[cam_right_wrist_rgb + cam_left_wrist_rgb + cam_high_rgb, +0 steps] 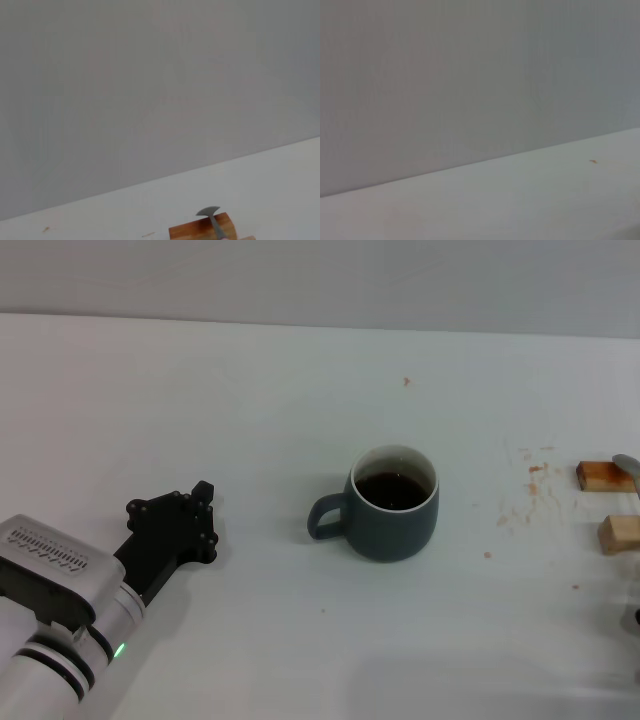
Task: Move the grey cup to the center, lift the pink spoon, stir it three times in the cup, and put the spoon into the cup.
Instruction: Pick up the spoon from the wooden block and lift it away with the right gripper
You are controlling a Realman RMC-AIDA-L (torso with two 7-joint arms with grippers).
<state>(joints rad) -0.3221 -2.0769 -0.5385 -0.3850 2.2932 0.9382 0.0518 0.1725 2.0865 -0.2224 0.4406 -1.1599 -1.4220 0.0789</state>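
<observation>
The grey cup (392, 503) stands upright near the middle of the white table, its handle toward my left arm, with dark liquid inside. The pink spoon (627, 462) shows only as a greyish bowl at the right edge, resting on a tan wooden block (604, 476). In the right wrist view the spoon's bowl (210, 214) lies over the block (202, 231); its pink end is out of view. My left gripper (200, 502) rests low over the table, left of the cup and apart from it, holding nothing. My right gripper is out of view.
A second tan block (619, 533) lies just in front of the first. Brown stains (530, 490) mark the table between the cup and the blocks. A grey wall runs behind the table's far edge (320, 325).
</observation>
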